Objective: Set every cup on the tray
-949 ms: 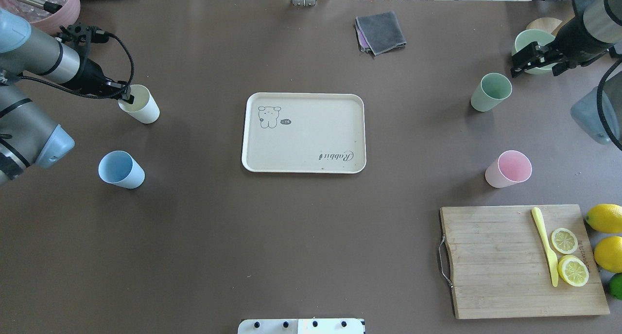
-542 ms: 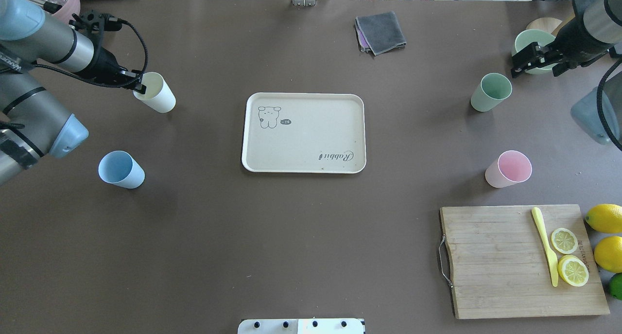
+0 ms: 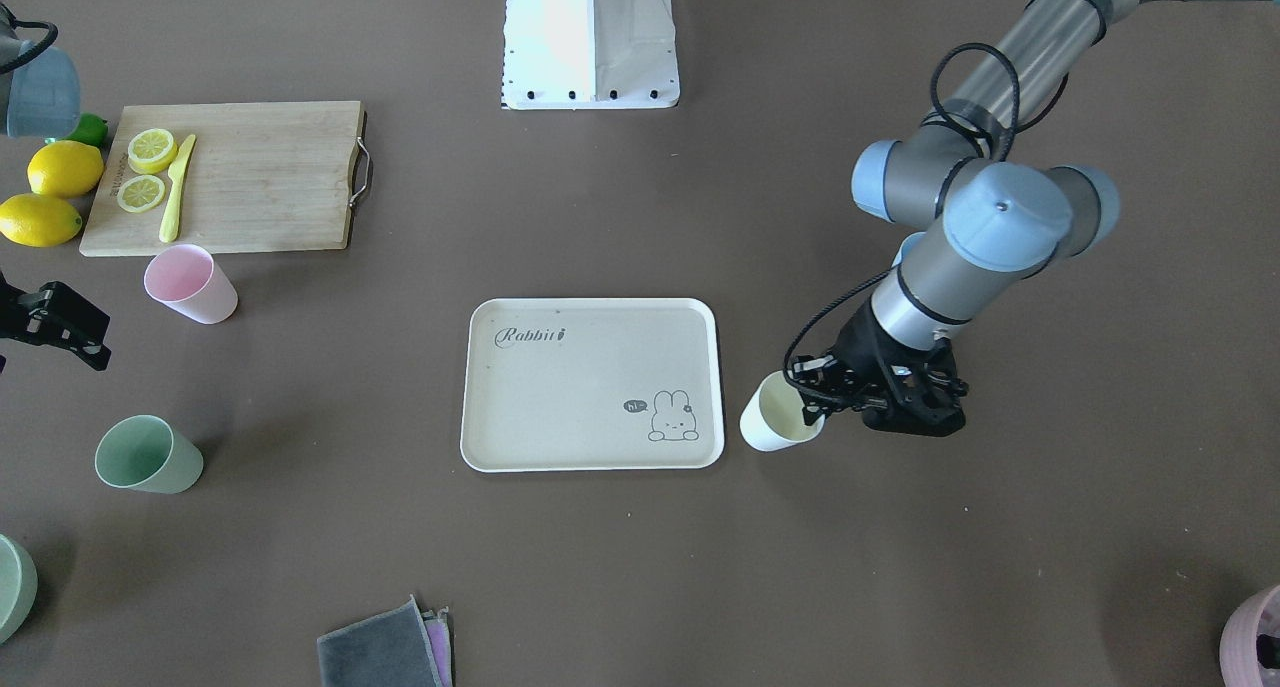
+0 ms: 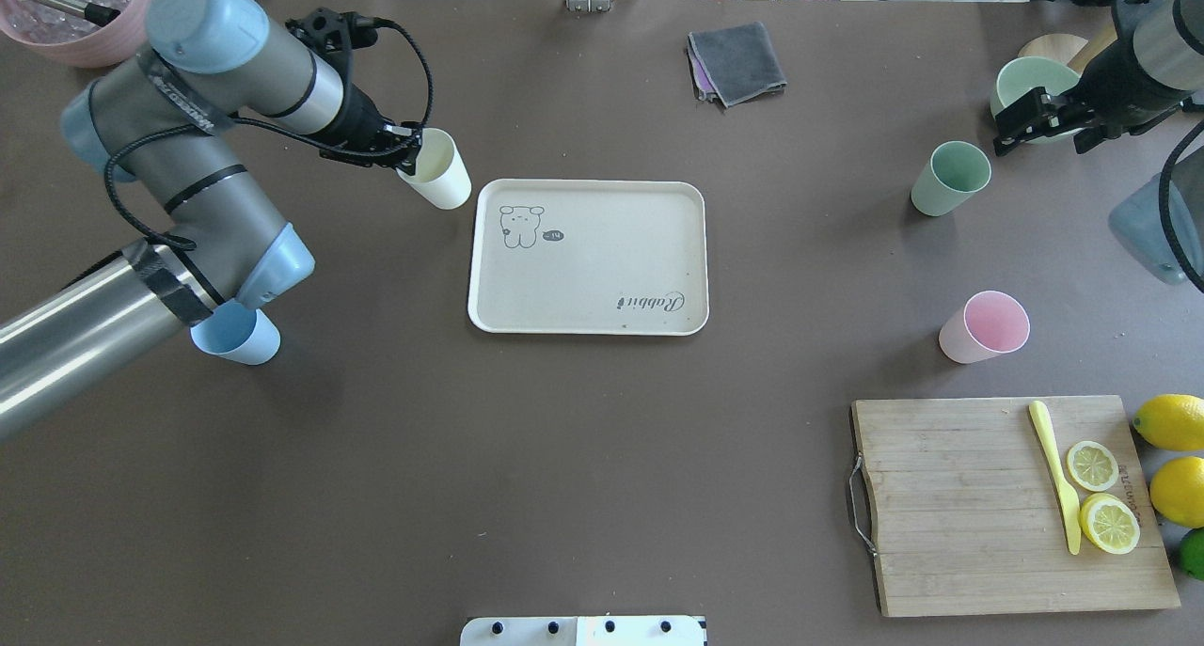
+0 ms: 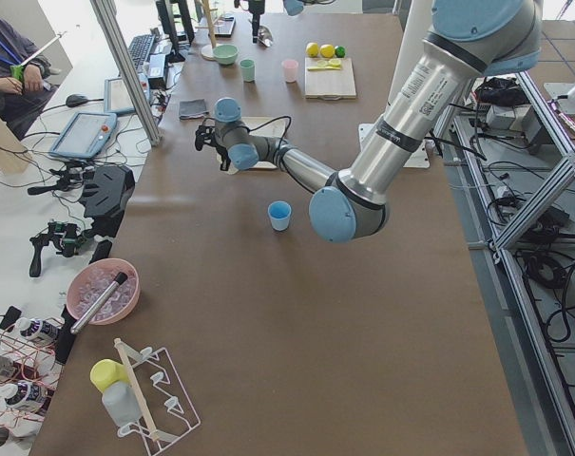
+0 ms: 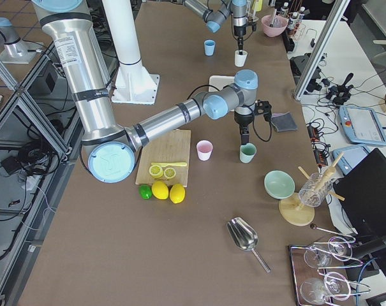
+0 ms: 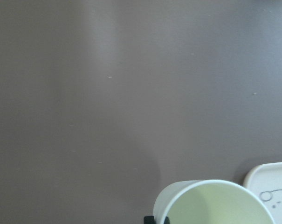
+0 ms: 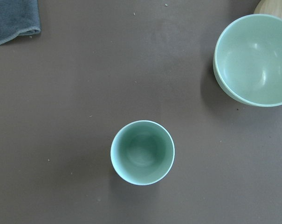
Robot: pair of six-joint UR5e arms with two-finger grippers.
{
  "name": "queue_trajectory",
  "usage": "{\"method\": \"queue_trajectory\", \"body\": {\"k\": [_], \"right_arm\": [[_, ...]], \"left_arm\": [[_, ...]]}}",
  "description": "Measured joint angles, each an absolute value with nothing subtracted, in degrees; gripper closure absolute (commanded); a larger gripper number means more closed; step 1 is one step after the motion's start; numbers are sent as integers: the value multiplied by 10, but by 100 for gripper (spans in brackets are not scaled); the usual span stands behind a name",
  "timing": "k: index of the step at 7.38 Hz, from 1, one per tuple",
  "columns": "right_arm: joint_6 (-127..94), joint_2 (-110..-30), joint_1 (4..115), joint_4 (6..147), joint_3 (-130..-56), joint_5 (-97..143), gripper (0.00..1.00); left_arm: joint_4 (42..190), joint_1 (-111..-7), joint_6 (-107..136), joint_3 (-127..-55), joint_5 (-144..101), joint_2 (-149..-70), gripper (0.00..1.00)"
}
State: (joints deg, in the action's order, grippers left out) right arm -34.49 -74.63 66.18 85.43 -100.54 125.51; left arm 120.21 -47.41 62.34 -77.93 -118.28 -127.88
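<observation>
My left gripper (image 4: 407,161) is shut on the rim of the cream-white cup (image 4: 437,170), which hangs tilted just off the table beside the far left corner of the beige Rabbit tray (image 4: 602,260). The front-facing view shows the cup (image 3: 778,414) just off the tray's (image 3: 580,397) edge, near the rabbit drawing. The light blue cup (image 4: 237,337) stands at the left, half hidden by my left arm. The sage green cup (image 4: 950,178) and the pink cup (image 4: 985,326) stand at the right. My right gripper (image 4: 1025,119) is open and empty, above the table just beyond the green cup (image 8: 142,152).
A green bowl (image 4: 1025,86) sits behind my right gripper. A grey cloth (image 4: 736,61) lies at the far middle. A wooden cutting board (image 4: 978,505) with lemon slices and a yellow knife (image 4: 1055,472) is at the near right, with lemons (image 4: 1171,422) beside it. A mauve bowl (image 4: 113,49) stands at the far left corner.
My left gripper has carried the cream-white cup to the right, from the far left of the table to the tray's left edge. My right gripper has stayed put.
</observation>
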Motion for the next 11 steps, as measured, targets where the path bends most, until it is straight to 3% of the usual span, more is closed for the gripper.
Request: {"method": "queue_trajectory", "body": {"k": [3,4,5,8,11], "right_arm": [[-345,-747,661,854,-1005,1256,0],[-345,-747,660,854,-1006,1256,0],[-345,-747,660,854,-1006,1257,0],[-353,-757,657,854,-1015,1260,0],[-397,-834,624,831,-1079,1256,1]], "left_arm": [[1170,-420,664,-773,-1108,-1317,100],[1170,-413,665,-770,-1091,-1319,30],[1170,-410,664,-769,-1083,-1319,2],[1160,-420,654,-780,-1087,-1322,2],[1031,-520,533,-888,-1186,-1280,2]]}}
